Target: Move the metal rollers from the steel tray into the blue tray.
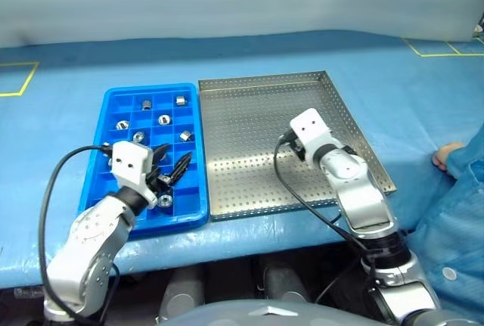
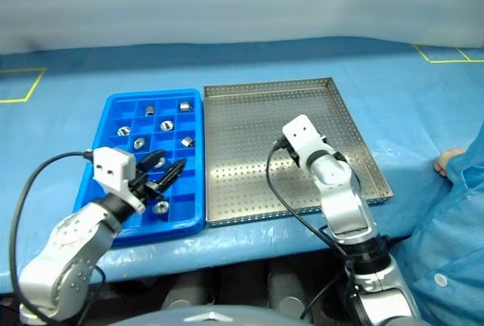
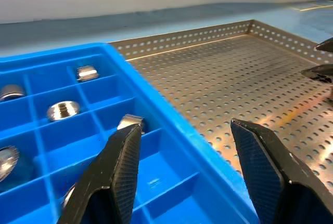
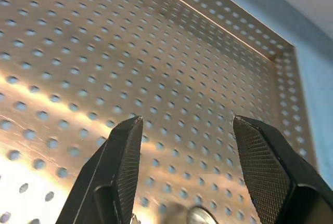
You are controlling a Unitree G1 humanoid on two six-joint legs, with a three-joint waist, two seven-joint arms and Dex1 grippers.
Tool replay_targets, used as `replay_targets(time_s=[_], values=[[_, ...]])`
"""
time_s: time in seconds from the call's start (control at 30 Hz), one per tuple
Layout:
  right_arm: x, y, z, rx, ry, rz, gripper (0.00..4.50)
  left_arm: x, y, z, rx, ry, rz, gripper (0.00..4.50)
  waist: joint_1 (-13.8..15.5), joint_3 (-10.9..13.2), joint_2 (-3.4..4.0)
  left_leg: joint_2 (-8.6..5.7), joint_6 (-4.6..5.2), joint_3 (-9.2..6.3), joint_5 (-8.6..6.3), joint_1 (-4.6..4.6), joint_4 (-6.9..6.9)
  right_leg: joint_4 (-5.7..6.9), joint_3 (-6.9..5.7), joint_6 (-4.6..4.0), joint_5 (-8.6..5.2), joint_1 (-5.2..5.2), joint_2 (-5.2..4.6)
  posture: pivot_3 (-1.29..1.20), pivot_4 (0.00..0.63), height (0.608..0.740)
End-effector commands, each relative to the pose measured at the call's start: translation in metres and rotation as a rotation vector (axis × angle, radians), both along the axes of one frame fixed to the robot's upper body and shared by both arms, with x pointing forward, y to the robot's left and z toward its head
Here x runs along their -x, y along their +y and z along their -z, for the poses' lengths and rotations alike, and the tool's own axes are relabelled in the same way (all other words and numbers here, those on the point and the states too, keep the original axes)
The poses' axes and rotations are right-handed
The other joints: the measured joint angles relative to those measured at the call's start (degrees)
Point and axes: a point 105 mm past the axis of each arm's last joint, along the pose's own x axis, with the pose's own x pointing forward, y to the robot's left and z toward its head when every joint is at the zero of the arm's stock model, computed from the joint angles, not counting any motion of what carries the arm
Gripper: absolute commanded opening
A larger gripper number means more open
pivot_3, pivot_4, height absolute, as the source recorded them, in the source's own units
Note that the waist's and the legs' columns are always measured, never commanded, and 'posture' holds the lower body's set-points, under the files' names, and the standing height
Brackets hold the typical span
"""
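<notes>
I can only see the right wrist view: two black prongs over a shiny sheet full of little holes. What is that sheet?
Observer: It's the floor of a large rectangular silver steel tray with a low rim. A bright blue plastic tray of square compartments lies right beside it, on the robot's left.
Visitor: Is anything in the blue tray?
Observer: Yes, several small shiny metal rollers, each in its own compartment.
Visitor: Does the robot have another claw?
Observer: Yes. The left claw hovers over the near end of the blue tray, open and holding nothing.
</notes>
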Motion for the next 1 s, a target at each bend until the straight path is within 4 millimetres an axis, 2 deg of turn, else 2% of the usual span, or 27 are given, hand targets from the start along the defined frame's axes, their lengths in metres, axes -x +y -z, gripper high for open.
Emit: replay_targets(time_s=[0.03, 0.27, 0.5, 1.0], values=[[0.006, -0.011, -0.009, -0.028, -0.023, 0.066, 2.88, -0.004, -0.011, -0.006, -0.004, -0.034, 0.057, 3.00, -0.7, 0.0, 0.00, -0.02, 0.00, 0.00, 0.00, 0.00, 0.01, -0.01, 0.02, 0.02, 0.01, 0.02, -0.01, -0.10, 0.150, 0.740], [0.009, -0.025, 0.006, -0.138, 0.039, 0.163, 2.88, -0.007, -0.011, -0.002, -0.032, -0.018, 0.068, 3.00, -2.3, 0.0, 0.00, -0.06, 0.01, 0.03, 0.00, 0.01, 0.05, -0.02, 0.16, 0.09, 0.05, 0.03, -0.01, -0.12, 0.150, 0.740], [0.004, -0.021, 0.015, -0.296, 0.074, 0.198, 2.88, -0.006, -0.007, 0.002, -0.048, -0.007, 0.047, 3.00, -2.7, 0.0, 0.00, -0.04, 0.01, 0.03, 0.00, 0.02, 0.05, -0.01, 0.18, 0.09, 0.05, 0.03, 0.02, -0.10, 0.150, 0.740], [-0.002, -0.017, 0.025, -0.322, 0.115, 0.237, 2.88, -0.005, -0.004, 0.004, -0.045, -0.011, 0.005, 3.00, -2.5, 0.0, 0.01, -0.06, 0.01, 0.03, 0.00, 0.01, 0.02, -0.02, 0.21, 0.10, 0.06, 0.02, 0.00, -0.09, 0.150, 0.740]])
